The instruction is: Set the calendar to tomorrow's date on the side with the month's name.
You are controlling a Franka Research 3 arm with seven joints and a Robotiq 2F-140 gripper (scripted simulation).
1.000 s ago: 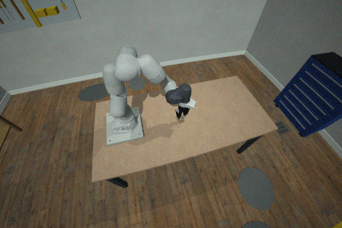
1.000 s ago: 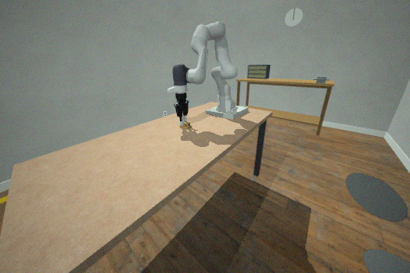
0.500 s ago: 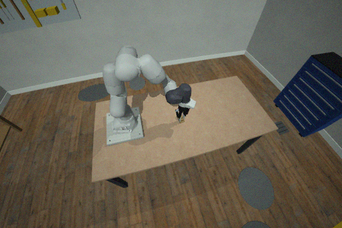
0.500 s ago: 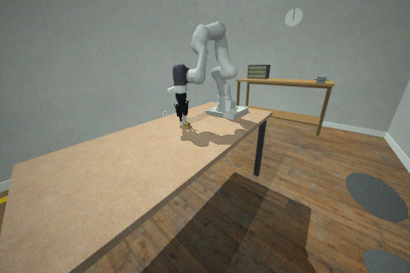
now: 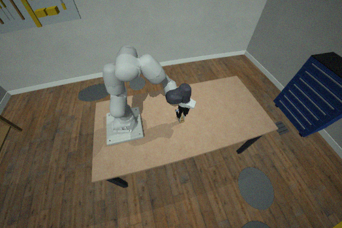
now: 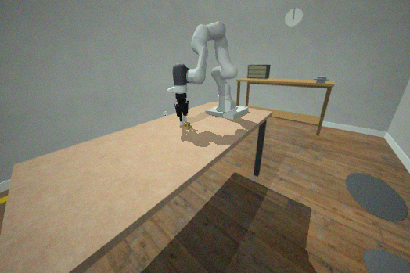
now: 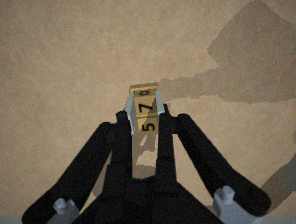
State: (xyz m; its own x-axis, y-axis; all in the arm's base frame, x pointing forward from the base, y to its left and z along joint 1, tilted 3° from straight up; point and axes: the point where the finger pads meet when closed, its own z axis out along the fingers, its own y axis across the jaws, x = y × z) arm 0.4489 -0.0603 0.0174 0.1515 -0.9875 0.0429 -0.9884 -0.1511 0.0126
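The calendar is small and wooden, and dim in the top and exterior views. In the wrist view two cubes show one behind the other, with a yellowish wooden tray edge (image 7: 143, 86) at the far end. The near cube (image 7: 145, 107) shows a 5 on its upper face and the far cube a 7 on its upper face. The far cube (image 7: 144, 93) also shows a partly hidden round digit that I cannot read. My gripper (image 5: 180, 119) (image 6: 183, 124) (image 7: 145, 100) points down, shut on the near cube with a pad at each side. The month's side and the cubes' undersides are hidden.
The pale tabletop (image 5: 215, 121) (image 6: 117, 180) carries the robot's base plate (image 5: 125, 140) (image 6: 239, 113) beside the calendar. Shadows of the arm fall across the table. A blue cabinet (image 5: 310, 95) and a wooden side table (image 6: 285, 81) stand away from the work area.
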